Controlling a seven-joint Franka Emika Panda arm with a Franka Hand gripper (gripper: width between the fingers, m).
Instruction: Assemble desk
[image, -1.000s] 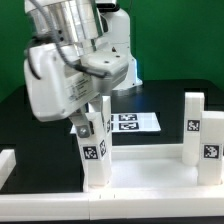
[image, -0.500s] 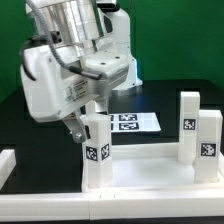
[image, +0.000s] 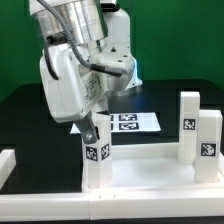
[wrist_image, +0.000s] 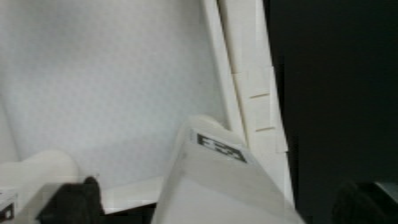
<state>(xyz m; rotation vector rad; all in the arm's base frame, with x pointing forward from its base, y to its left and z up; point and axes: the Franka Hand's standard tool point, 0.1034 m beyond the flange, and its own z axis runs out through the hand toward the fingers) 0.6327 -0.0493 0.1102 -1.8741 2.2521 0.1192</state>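
While the claw stands wide, holding nothing, over the near leg upright on the desk slab, that leg looks seated; two more legs stand at the exterior view's right; next, turn the open claw around the near leg

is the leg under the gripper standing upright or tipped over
Upright. In the exterior view the leg stands straight on the tabletop, its tag facing the camera, like the two legs at the exterior view's right.
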